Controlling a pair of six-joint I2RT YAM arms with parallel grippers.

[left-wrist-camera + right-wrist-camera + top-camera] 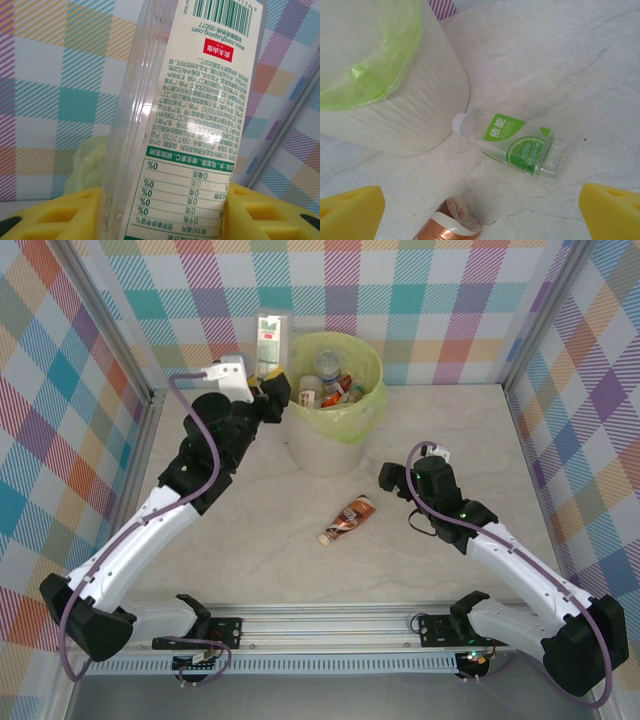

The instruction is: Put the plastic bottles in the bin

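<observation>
Now my left tool pinches a white-labelled bottle beside the bin, for release; right tool spread.

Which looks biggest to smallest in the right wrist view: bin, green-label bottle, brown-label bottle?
1. bin: largest by far, though cropped.
2. green-label bottle: whole in view.
3. brown-label bottle: smallest patch, but cut off at the bottom edge and nearer the camera, so 2 versus 3 is unsure.

Cropped above and below the left fingers: clear bottle. Cropped low between the right fingers: brown bottle. Clipped beyond them: bin.
</observation>
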